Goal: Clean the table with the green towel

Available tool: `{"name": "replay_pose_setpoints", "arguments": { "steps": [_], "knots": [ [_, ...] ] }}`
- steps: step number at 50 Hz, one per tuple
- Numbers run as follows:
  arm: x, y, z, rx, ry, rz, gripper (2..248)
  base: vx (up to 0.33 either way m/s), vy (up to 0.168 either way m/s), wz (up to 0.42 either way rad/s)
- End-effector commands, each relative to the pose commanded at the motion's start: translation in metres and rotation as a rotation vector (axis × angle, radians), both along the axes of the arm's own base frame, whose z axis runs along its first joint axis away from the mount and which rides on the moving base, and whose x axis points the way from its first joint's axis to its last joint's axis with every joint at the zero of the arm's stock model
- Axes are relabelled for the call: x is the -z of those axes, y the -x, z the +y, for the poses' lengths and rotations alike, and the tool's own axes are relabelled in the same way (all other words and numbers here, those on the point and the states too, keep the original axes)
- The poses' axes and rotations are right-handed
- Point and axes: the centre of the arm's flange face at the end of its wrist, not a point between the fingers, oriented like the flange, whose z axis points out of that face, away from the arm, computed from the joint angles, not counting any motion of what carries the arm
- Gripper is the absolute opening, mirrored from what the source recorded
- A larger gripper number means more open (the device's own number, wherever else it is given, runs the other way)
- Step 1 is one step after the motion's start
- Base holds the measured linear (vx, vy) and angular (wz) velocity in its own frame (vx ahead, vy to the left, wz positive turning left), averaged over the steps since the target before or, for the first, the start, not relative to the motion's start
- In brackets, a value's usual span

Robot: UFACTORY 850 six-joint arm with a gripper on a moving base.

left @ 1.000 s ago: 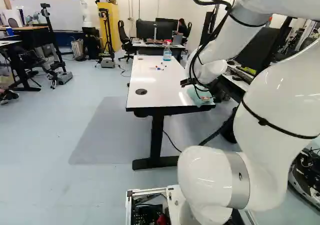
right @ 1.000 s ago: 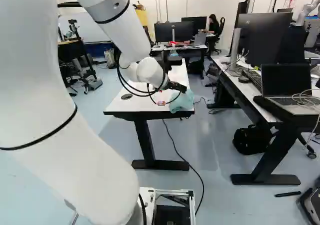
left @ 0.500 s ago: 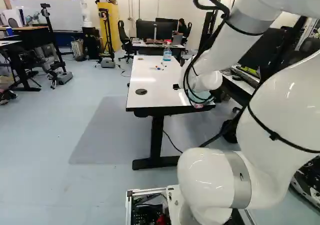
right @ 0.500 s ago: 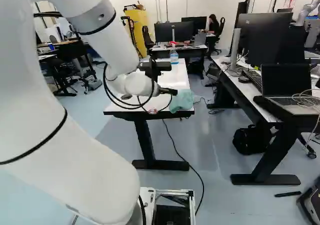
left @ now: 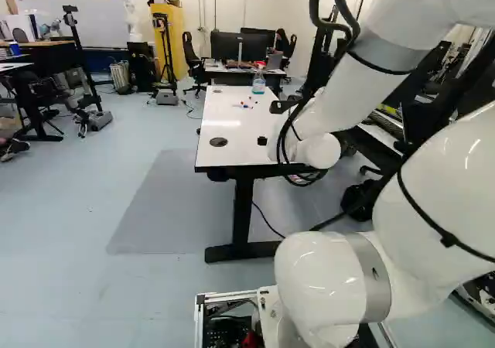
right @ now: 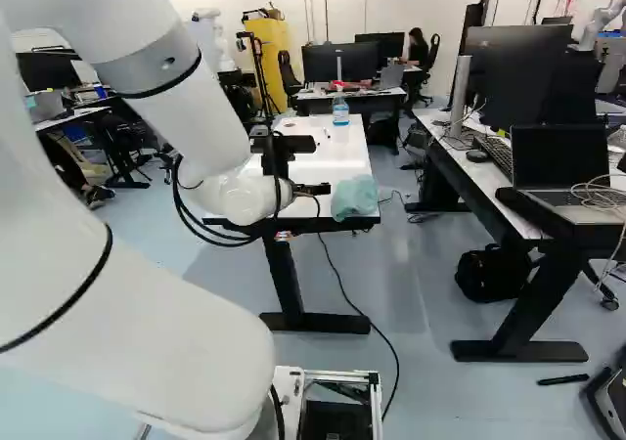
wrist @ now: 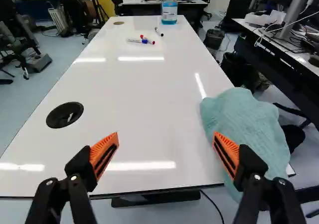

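Observation:
My gripper shows in part beyond the arm's end in the right base view, left of the green towel. The wrist view has the gripper wide open, with only white tabletop showing between its orange pads. Crumpled, the towel lies on the table's near right corner and hangs over the edge; one finger overlaps it in view, contact cannot be told. The white table carries several markers and a bottle of blue liquid at its far part.
A black round grommet sits in the tabletop. To the right stands a desk with a laptop and monitors; a black bag lies beneath. Another robot stands at the far right. A cable runs along the floor.
The arm has swung left, carrying the gripper from over the towel to its left side. The towel has stayed at the corner, and the base has not moved.

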Motion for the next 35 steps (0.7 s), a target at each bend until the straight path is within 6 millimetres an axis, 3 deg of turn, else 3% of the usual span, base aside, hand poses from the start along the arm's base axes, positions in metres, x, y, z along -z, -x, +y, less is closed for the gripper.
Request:
{"name": "replay_pose_setpoints", "arguments": {
  "steps": [35],
  "knots": [
    [0.019,0.044,0.023,-0.055,-0.004,-0.103,247,0.000,0.000,0.000]
  ]
}}
